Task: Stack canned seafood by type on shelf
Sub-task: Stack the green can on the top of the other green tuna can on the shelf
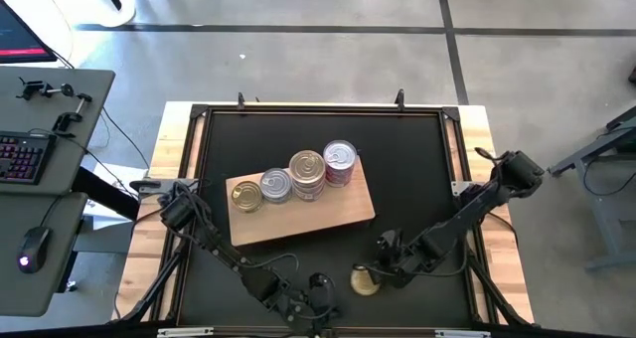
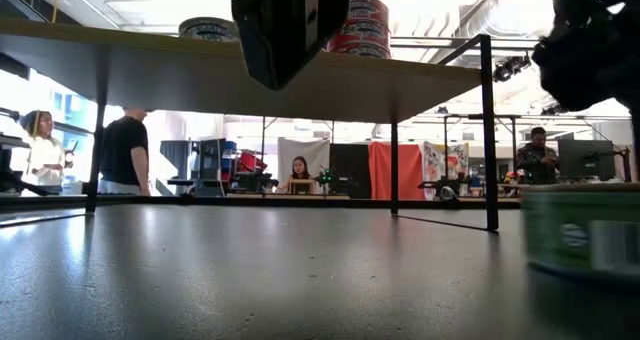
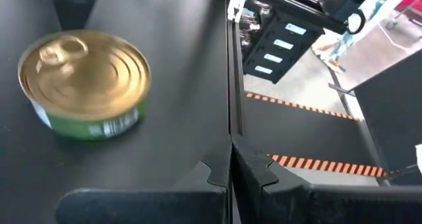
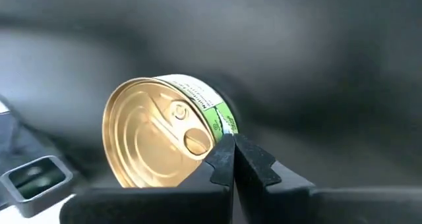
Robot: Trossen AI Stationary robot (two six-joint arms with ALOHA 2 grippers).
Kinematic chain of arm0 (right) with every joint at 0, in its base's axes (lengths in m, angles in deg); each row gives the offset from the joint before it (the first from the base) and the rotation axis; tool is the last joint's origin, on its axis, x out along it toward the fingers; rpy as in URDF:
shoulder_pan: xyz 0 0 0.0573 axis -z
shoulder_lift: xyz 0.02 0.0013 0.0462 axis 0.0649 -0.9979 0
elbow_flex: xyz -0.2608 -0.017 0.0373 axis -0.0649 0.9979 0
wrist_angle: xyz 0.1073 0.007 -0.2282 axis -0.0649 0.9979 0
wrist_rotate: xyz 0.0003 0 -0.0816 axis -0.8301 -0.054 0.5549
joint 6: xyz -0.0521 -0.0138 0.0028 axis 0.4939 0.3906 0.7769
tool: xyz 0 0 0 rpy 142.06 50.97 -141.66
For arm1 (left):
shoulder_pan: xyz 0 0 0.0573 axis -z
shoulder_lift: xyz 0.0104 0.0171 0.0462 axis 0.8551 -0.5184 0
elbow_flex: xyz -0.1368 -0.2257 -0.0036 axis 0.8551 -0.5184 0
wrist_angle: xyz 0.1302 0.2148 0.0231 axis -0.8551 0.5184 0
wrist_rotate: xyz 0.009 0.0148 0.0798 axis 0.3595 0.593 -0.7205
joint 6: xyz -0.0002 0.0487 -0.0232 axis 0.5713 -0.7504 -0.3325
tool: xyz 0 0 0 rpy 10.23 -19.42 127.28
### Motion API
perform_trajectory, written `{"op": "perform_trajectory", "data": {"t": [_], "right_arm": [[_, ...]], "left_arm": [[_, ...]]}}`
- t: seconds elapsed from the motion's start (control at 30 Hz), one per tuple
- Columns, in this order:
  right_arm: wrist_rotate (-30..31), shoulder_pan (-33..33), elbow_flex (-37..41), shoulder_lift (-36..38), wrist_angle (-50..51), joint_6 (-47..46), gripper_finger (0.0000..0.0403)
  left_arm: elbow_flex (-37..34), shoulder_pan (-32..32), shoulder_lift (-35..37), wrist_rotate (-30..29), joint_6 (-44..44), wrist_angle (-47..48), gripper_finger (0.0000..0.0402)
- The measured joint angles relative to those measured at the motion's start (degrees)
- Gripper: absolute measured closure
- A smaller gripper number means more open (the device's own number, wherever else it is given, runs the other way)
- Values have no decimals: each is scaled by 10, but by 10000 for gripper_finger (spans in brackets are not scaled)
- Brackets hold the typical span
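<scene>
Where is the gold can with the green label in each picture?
High view: the gold can lies on the black tabletop, bottom centre, off the shelf.
Low view: far right, blurred, green side showing.
Left wrist view: upper left, gold top up.
Right wrist view: centre, right by the shut right end effector.
Shared landmark: the black tabletop under it.

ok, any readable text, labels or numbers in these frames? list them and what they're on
None can be read.
Gold-topped tin on the black table: white print on its green side band, too blurred to read.
Same tin's label in the right wrist view: small print, too small to read.
Red-labelled tins on the shelf: markings blurred, unreadable.
Posters in the room behind: too far off to read.
</scene>
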State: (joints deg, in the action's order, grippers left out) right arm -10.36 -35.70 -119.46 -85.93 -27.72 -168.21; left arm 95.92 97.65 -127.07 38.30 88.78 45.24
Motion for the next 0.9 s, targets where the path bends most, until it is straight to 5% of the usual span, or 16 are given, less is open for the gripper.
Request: {"op": "perform_trajectory", "data": {"t": [0.3,0.9], "right_arm": [[27,0,0,-49,-153,19,403],[65,-75,-5,-57,-155,-72,403]], "left_arm": [[0,0,0,-50,4,10,402],[0,-31,0,-92,-52,98,401]]}}
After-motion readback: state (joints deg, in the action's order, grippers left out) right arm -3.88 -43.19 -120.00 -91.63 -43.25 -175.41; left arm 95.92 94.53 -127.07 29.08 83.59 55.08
